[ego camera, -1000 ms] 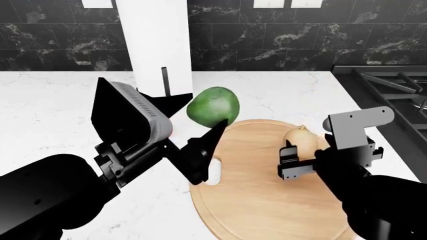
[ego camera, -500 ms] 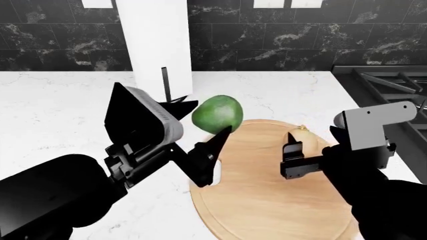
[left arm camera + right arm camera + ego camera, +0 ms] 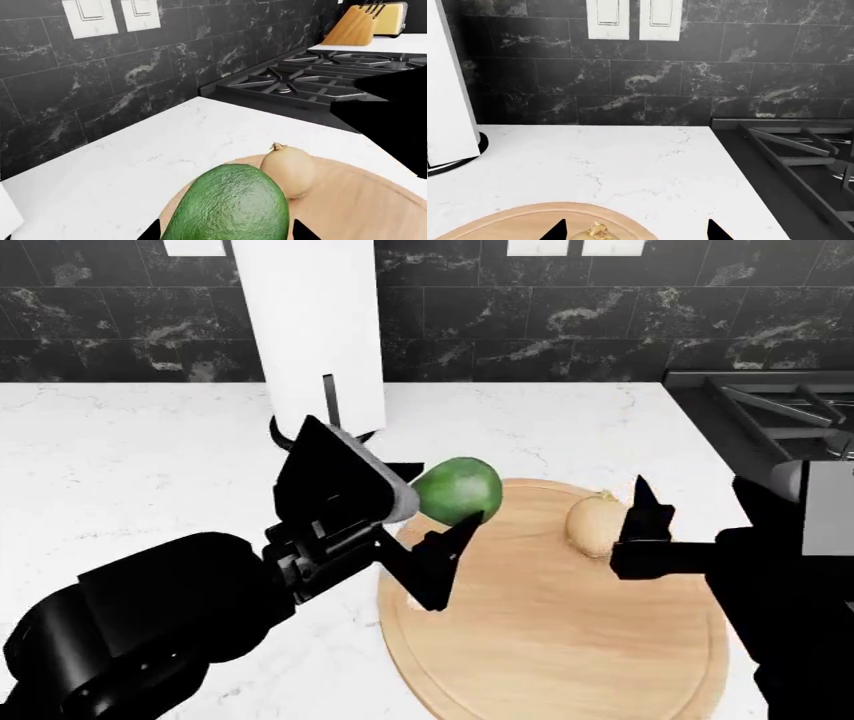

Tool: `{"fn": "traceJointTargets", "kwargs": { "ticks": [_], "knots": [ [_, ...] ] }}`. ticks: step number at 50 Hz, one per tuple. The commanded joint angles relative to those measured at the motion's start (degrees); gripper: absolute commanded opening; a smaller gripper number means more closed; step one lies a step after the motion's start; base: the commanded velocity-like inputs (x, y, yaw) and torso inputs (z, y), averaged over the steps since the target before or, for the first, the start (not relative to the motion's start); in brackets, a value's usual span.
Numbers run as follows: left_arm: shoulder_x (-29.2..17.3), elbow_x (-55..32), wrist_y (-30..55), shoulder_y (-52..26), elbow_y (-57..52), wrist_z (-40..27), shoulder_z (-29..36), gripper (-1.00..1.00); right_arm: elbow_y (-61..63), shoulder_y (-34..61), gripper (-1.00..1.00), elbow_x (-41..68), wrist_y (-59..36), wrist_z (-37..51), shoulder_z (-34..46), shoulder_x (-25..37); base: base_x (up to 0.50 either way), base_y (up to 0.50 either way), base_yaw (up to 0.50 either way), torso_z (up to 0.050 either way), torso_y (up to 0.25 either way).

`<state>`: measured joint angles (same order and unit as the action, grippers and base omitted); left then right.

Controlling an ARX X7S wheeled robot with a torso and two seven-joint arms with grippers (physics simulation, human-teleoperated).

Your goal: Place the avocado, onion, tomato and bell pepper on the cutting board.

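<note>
Avocado [image 3: 458, 491] in left gripper [image 3: 420, 525] over cutting board [image 3: 534, 620].

Left arm reaching forward and inward, left gripper [image 3: 434, 510] closed around the avocado [image 3: 457, 491], black fingers on either side of it, right arm low at the right, right gripper [image 3: 641, 525] spread wide and holding nothing

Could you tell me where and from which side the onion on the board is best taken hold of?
Grip the onion across its round middle, coming down from above. It lies free on the cutting board, apart from the avocado, its pointed tip offering no hold.
</note>
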<state>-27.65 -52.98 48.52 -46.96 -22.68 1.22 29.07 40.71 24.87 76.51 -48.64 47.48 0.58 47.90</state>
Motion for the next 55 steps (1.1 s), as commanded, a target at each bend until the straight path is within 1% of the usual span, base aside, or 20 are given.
{"fn": "traceJointTargets", "kwargs": {
  "ticks": [1, 8, 9, 12, 24, 25, 52, 53, 55],
  "knots": [
    [2.0, 1.8, -0.4, -1.1, 4.2, 1.3, 3.1, -1.00, 1.4, -4.5, 1.00, -2.3, 3.7, -0.3, -3.5, -0.1, 0.00, 0.00, 0.00, 0.000, 0.000],
    [2.6, 1.7, -0.4, -2.1, 7.0, 3.6, 4.1, -1.00, 2.1, -5.8, 1.00, -2.0, 4.2, 0.6, -4.9, 0.6, 0.00, 0.00, 0.00, 0.000, 0.000],
    [2.6, 3.2, -1.5, -1.7, 7.2, 4.2, 5.0, -1.00, 2.1, -5.8, 1.00, -2.0, 4.3, 0.7, -5.0, 0.5, 0.00, 0.00, 0.00, 0.000, 0.000],
    [2.5, 3.5, -1.8, -1.6, 7.3, 5.1, 5.8, -1.00, 2.1, -5.7, 1.00, -2.2, 4.4, 0.7, -4.9, 0.4, 0.00, 0.00, 0.00, 0.000, 0.000],
    [3.2, 4.8, -3.3, -1.8, 8.9, 6.9, 7.2, -1.00, 2.9, -8.3, 1.00, -2.2, 5.3, 1.0, -6.7, 1.0, 0.00, 0.00, 0.00, 0.000, 0.001],
    [4.7, 5.6, -4.2, -2.0, 10.9, 8.5, 8.6, -1.00, 2.3, -7.9, 1.00, -2.5, 5.2, 0.5, -6.4, 1.0, 0.00, 0.00, 0.00, 0.000, 0.000],
    [6.0, 6.5, -4.7, -2.2, 12.7, 8.9, 10.5, -1.00, 2.2, -9.0, 1.00, -3.0, 6.0, -0.3, -6.9, 1.2, 0.00, 0.00, 0.00, 0.000, 0.000],
    [5.9, 6.4, -4.7, -2.2, 12.7, 9.0, 10.5, 1.00, 2.1, -9.0, 1.00, -3.1, 6.1, -0.4, -6.8, 1.1, 0.00, 0.00, 0.00, 0.000, 0.000],
    [6.0, 6.2, -4.6, -2.4, 12.9, 9.1, 10.4, 1.00, 1.9, -9.0, 1.00, -3.4, 6.1, -0.6, -6.6, 1.0, 0.00, 0.00, 0.00, 0.000, 0.000]
  ]
}}
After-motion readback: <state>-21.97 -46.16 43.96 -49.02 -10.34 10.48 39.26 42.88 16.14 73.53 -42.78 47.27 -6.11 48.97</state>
